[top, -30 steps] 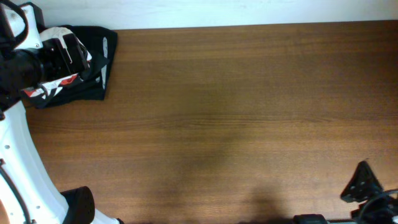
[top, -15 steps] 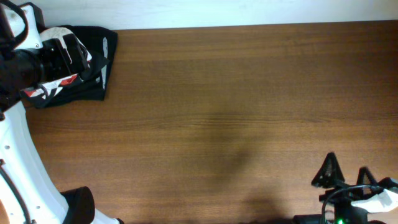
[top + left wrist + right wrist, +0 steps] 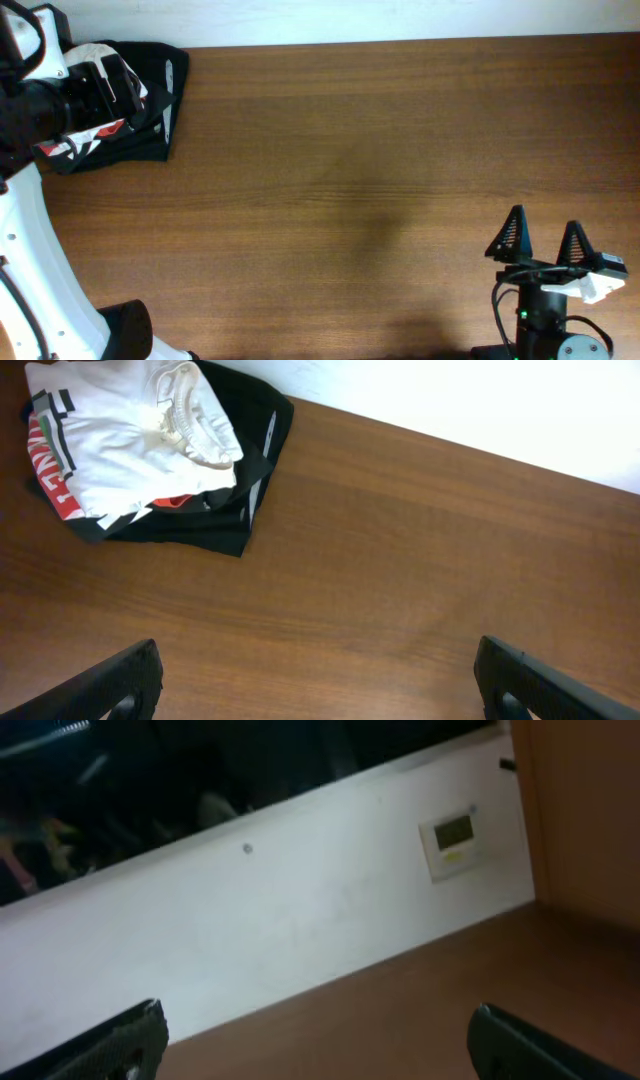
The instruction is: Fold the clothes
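A folded white T-shirt [image 3: 130, 440] with its collar up lies on top of a pile at the table's far left corner. Under it are a red garment with white lettering [image 3: 45, 455] and a black garment with a grey stripe [image 3: 245, 420]. In the overhead view my left arm covers most of the pile, and only the black garment [image 3: 150, 135] and a red-and-white patch show. My left gripper [image 3: 325, 690] is open and empty, above bare wood short of the pile. My right gripper [image 3: 543, 240] is open and empty at the front right, far from the pile, and it also shows in the right wrist view [image 3: 320, 1045].
The brown wooden table [image 3: 350, 170] ends at a white wall [image 3: 400, 15] along its far edge. A small wall panel [image 3: 455, 835] shows in the right wrist view. The right arm's base [image 3: 545, 320] stands at the front edge.
My right gripper has come in from the bottom right corner, moving left and then further onto the table. The left arm and the pile have not moved.
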Available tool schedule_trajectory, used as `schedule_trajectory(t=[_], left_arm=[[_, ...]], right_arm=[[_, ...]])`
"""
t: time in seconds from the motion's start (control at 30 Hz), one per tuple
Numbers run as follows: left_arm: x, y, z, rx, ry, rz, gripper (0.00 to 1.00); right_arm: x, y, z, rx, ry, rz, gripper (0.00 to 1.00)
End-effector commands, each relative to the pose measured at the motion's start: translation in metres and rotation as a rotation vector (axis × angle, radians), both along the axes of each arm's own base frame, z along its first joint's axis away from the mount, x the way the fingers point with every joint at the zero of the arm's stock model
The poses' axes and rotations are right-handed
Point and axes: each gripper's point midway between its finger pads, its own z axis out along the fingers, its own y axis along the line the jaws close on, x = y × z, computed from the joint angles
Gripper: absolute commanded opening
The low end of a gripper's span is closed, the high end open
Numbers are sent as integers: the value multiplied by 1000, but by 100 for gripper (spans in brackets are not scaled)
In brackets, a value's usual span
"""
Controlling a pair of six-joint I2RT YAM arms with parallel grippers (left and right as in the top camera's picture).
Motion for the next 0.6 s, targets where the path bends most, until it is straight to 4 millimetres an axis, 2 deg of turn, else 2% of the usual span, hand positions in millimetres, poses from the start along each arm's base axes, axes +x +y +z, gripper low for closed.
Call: schedule_trajectory(t=[0.0, 0.2, 0.4, 0.5, 0.57], left_arm=[[-4, -1, 4, 15, -11, -12, 99], [-4, -1, 4, 15, -11, -12, 99], [-4, -1, 4, 15, -11, -12, 99], [-4, -1, 4, 15, -11, -12, 99], [-4, -1, 4, 15, -11, -12, 99]], right_arm=[[8, 2, -10, -59, -16, -4, 99], [22, 14, -22, -71, -148, 61, 99], [25, 18, -29, -78, -194, 81, 99], [21, 18, -21, -81, -236, 78, 99], [12, 19, -5, -116, -335, 69, 99]])
